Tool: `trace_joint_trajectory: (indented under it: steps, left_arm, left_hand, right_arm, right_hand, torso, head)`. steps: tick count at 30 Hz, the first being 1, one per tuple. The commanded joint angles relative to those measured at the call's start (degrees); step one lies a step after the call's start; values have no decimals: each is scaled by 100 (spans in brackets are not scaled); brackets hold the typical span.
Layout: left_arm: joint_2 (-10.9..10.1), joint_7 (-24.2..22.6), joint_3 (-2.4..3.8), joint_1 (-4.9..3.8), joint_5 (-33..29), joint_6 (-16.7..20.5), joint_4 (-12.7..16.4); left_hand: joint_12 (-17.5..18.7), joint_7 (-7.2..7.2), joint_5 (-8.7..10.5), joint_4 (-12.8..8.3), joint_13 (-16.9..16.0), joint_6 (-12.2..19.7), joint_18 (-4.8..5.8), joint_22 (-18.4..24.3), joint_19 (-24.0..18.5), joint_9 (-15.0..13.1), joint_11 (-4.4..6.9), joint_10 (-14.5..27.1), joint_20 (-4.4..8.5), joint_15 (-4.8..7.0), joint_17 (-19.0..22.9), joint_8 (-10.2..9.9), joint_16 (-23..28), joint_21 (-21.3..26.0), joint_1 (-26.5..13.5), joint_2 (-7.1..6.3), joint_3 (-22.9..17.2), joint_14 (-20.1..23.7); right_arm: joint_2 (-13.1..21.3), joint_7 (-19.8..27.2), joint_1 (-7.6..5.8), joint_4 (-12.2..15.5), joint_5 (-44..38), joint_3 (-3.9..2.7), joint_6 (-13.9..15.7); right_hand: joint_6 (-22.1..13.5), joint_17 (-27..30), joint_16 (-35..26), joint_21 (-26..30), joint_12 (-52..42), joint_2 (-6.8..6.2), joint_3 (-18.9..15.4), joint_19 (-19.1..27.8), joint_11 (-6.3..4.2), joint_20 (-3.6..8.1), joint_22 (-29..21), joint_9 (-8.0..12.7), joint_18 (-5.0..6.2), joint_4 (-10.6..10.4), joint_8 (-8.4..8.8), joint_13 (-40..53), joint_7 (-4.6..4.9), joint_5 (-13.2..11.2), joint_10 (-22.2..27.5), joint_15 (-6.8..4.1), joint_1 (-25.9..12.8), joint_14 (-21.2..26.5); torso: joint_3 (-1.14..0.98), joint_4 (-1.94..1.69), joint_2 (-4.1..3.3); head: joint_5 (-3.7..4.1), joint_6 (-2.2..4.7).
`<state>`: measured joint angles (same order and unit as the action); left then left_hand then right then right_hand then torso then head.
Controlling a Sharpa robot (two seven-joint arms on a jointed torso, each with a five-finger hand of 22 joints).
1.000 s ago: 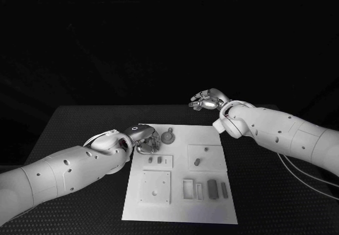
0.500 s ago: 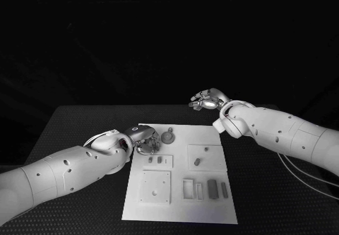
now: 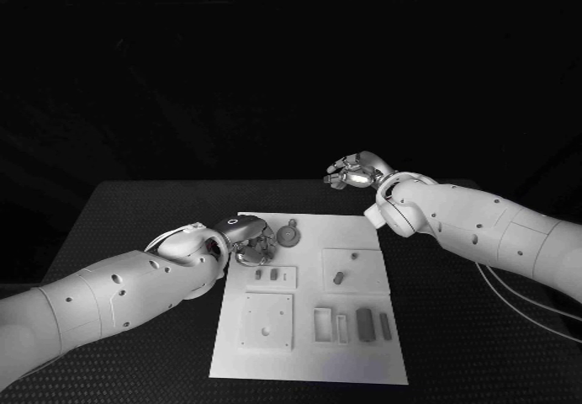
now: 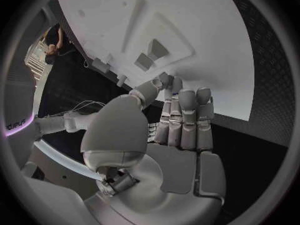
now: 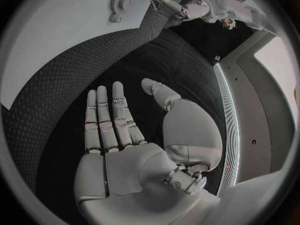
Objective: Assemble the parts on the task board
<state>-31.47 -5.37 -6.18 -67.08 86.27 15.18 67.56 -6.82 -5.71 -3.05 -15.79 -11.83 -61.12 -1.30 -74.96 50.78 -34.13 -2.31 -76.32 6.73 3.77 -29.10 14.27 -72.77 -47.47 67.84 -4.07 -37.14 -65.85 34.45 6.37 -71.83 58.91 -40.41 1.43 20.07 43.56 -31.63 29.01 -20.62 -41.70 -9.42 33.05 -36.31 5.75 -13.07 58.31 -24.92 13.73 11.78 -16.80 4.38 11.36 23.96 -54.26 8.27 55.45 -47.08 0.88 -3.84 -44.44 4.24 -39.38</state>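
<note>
The white task board (image 3: 364, 358) lies in the middle of the black table. A round toothed part (image 3: 288, 236) sits near its far left corner. My left hand (image 3: 250, 244) hangs over the board's far left edge, right beside that part. In the left wrist view the left hand (image 4: 178, 122) has its fingers straight and together, and the thumb tip stops short of the fingertips above the board (image 4: 206, 45); whether anything sits between them is hidden. My right hand (image 3: 356, 173) is raised beyond the board's far right corner. The right hand (image 5: 122, 140) is partly open with fingers straight and holds nothing.
On the board lie a small peg (image 3: 340, 277) in a square plate, a larger square plate (image 3: 267, 320), a frame piece (image 3: 323, 325) and two bars (image 3: 365, 320). Bare table lies on both sides of the board. The toothed part (image 5: 122, 0) shows far from the right hand.
</note>
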Motion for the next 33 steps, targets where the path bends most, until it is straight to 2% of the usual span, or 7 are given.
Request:
trace_joint_trajectory:
  steps: [1, 7, 13, 27, 29, 33]
  left_arm:
    - [56, 5, -38, 89, 19, -150, -32]
    - [83, 16, -40, 100, 20, -212, -43]
    - [76, 37, -43, 100, 39, -283, -49]
    - [50, 41, -57, 100, 38, -255, -48]
    - [53, 58, -56, 100, 4, -258, -50]
    - [50, 47, -54, 100, -70, -224, -50]
  left_hand:
    - [26, -7, -21, 3, 19, -19, -107, -87, 45, 1, 2, -41, 285, 33, 7, 3, -17, -23, 6, 47, -47, 0]
    - [29, -8, -22, 3, 19, -17, -108, -88, 47, 3, 2, -42, 285, 32, 8, 1, -19, -24, 5, 53, -49, -1]
    - [28, -7, -21, 3, 16, -20, -108, -88, 50, 3, 4, -51, 286, 34, 9, 3, -21, -25, 3, 60, -50, -4]
    - [31, -8, -21, -2, 12, -17, -106, -89, 50, 7, 7, -63, 287, 37, 14, 2, -22, -25, -6, 57, -46, -1]
    - [46, -29, -20, -4, 13, 36, -106, -89, 52, 24, 5, -56, 288, 34, 19, -27, -21, -23, -16, 52, -45, 3]
    - [105, -198, -14, -17, 20, 466, -105, -88, 49, 158, -19, -12, 277, 12, 37, -267, -21, -15, -29, -27, -38, 16]
  right_arm:
    - [-12, 61, 2, -1, -11, -1, -45]
    - [-18, 62, 2, -15, -10, -1, -46]
    - [-18, 62, 2, -9, -10, -1, -49]
    - [-10, 62, 2, -10, -10, -1, -44]
    - [-14, 62, 2, -10, -10, -1, -45]
    - [-17, 60, 2, -15, -10, -1, -52]
  right_hand:
    - [50, -5, -22, 37, -37, 22, -31, -3, 432, -11, 8, 6, -35, -11, -29, -7, 43, 39, 1171, -1, 40, 33]
    - [49, -6, -22, 39, -37, 23, -31, -4, 432, -11, 10, 7, -35, -12, -29, -8, 44, 39, 1171, -1, 39, 33]
    - [47, -6, -23, 42, -38, 23, -32, -4, 432, -11, 11, 8, -35, -13, -29, -10, 44, 39, 1171, -1, 38, 32]
    - [46, -7, -25, 47, -40, 23, -33, -5, 432, -11, 15, 10, -35, -13, -30, -14, 45, 39, 1172, -2, 37, 32]
    - [45, -8, -25, 47, -40, 23, -33, -5, 432, -11, 16, 11, -35, -13, -30, -14, 45, 39, 1173, -2, 37, 32]
    - [45, -8, -25, 49, -41, 22, -33, -6, 432, -11, 17, 11, -35, -13, -30, -15, 45, 39, 1173, -2, 37, 33]
  torso:
    - [0, 11, -7]
    - [-5, 22, -6]
    - [-9, 6, -2]
    - [-3, 4, -1]
    - [-2, 2, -1]
    - [0, 6, -2]
  head:
    - [-6, 0]
    - [1, -12]
    - [16, -21]
    - [19, -18]
    - [20, -16]
    - [24, -16]
